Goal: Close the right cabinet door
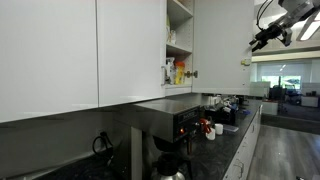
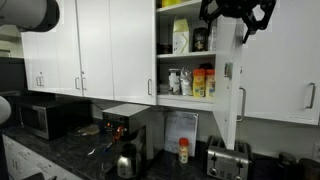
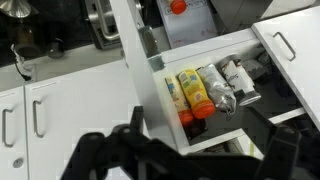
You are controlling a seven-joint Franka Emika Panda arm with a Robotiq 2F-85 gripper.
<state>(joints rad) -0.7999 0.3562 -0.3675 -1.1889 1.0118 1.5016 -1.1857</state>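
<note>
The right cabinet door (image 2: 229, 85) stands swung out from the open upper cabinet, and I see it nearly edge-on. In an exterior view its broad white face (image 1: 222, 50) is turned to the camera. In the wrist view it is the white strip (image 3: 135, 70) beside the shelves. My gripper (image 2: 240, 14) is open and empty, up by the door's outer edge. I cannot tell if it touches the door. It also shows high at the right in an exterior view (image 1: 262, 38). In the wrist view its dark fingers (image 3: 190, 160) are spread wide at the bottom.
The cabinet shelves hold bottles and jars (image 2: 195, 80) (image 3: 195, 90). Closed white doors flank the opening (image 2: 95, 50). On the dark counter (image 2: 60, 150) below stand a microwave (image 2: 45, 118), a coffee machine (image 2: 125, 125), a red-capped jar (image 2: 183, 150) and a toaster (image 2: 228, 158).
</note>
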